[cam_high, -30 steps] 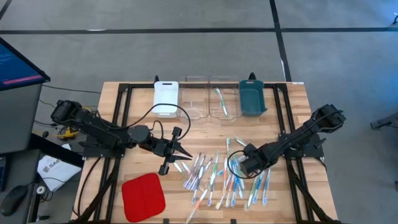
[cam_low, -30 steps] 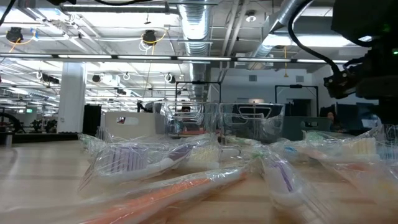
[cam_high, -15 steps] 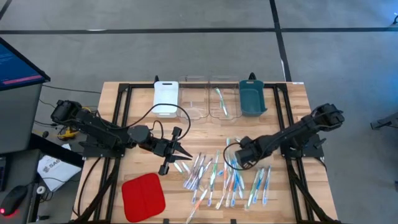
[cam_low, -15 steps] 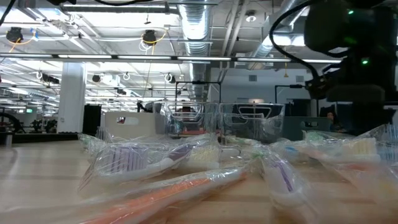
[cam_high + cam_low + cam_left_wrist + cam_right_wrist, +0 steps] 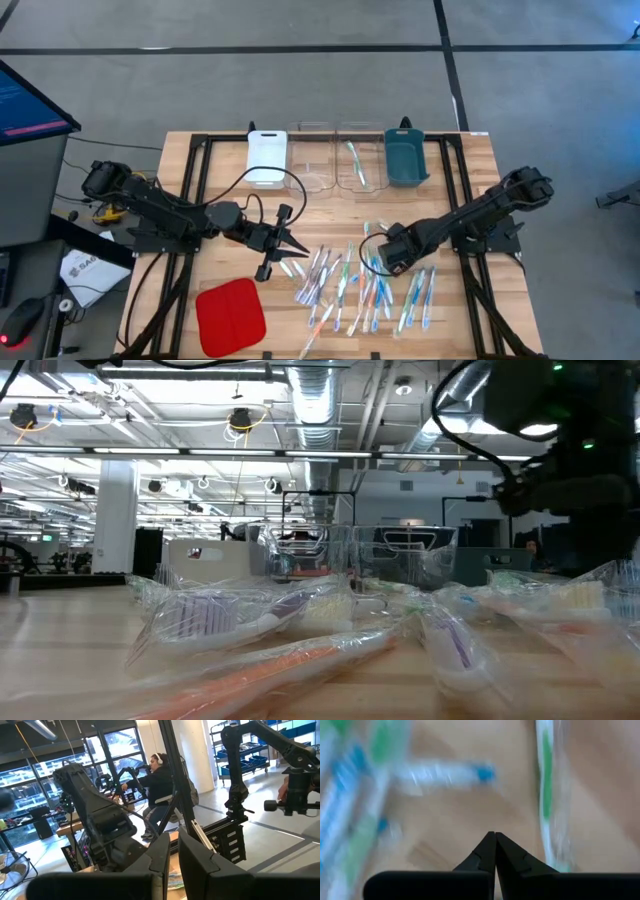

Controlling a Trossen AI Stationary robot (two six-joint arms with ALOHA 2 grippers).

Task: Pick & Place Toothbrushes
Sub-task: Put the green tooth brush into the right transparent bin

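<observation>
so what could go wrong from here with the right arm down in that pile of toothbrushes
The right gripper sits low over the toothbrushes with its fingers shut, tips together above bare wood in its wrist view. If it descends like this it will likely push brushes aside instead of grasping one. The brushes lie crossed and overlapping in crinkly wrappers, so a grab might lift two, or drag neighbours toward the table edge.

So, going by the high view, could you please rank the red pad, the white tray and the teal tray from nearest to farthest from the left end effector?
From the left end effector:
1. Red pad, at the table's near edge.
2. White tray, at the far edge.
3. Teal tray, far edge, towards the right arm's side.
</observation>
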